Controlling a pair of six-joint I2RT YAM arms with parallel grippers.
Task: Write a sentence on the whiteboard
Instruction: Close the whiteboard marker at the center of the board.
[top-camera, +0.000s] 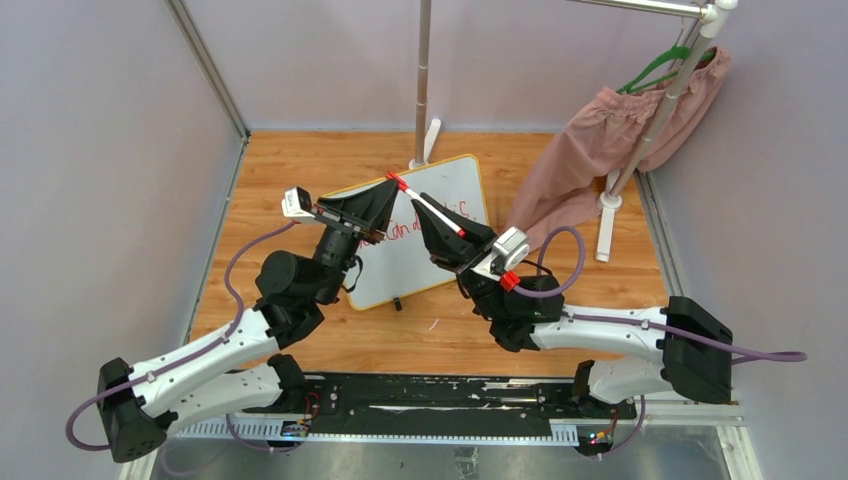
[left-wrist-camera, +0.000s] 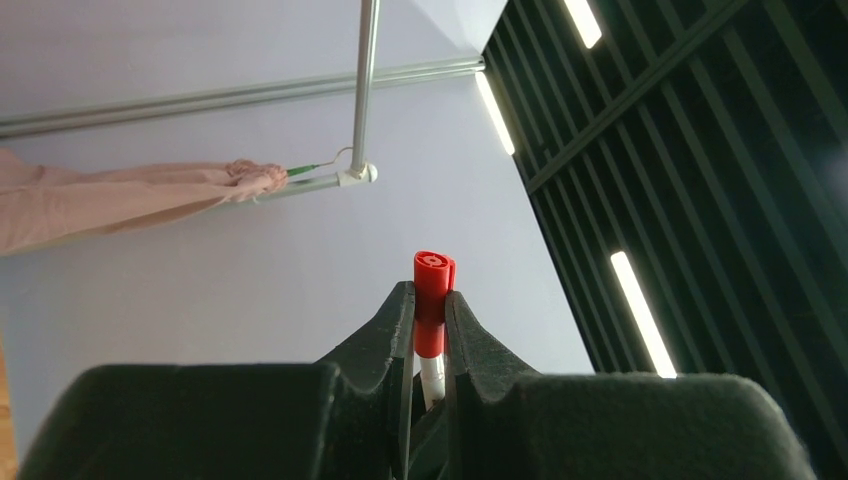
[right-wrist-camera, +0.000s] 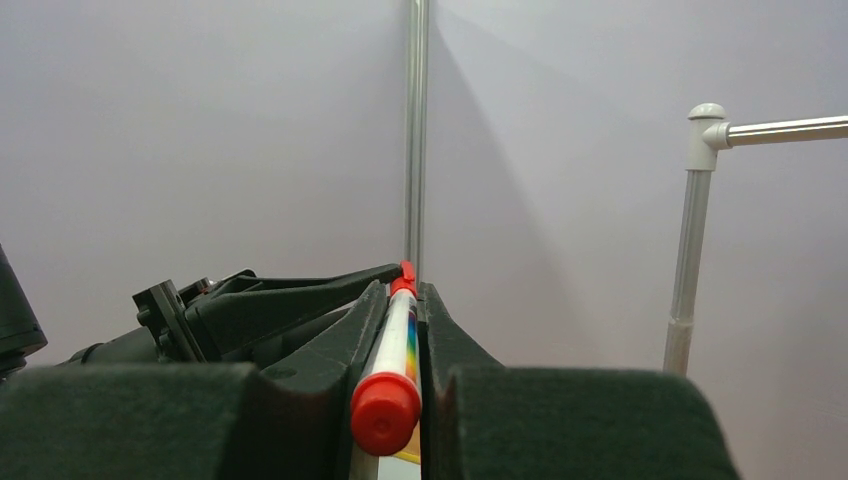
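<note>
The whiteboard (top-camera: 405, 268) lies flat on the wooden table, with a yellow-orange rim. The red handwritten sentence (top-camera: 405, 229) slants across it, partly hidden by the grippers. A white marker (top-camera: 432, 209) with a red cap is held over the board between both grippers. My left gripper (top-camera: 392, 182) is shut on the red cap (left-wrist-camera: 432, 285), which shows between its fingertips in the left wrist view (left-wrist-camera: 430, 300). My right gripper (top-camera: 428, 213) is shut on the marker's body (right-wrist-camera: 398, 345), its red rear end toward the right wrist camera. The left gripper's fingers (right-wrist-camera: 300, 290) meet the cap just beyond my right gripper (right-wrist-camera: 402, 297).
A metal rack pole (top-camera: 423, 80) stands just behind the board. A pink garment (top-camera: 600, 150) hangs on a green hanger at the back right, beside a white rack post (top-camera: 608, 205). Grey walls close in the table (top-camera: 300, 165) on three sides.
</note>
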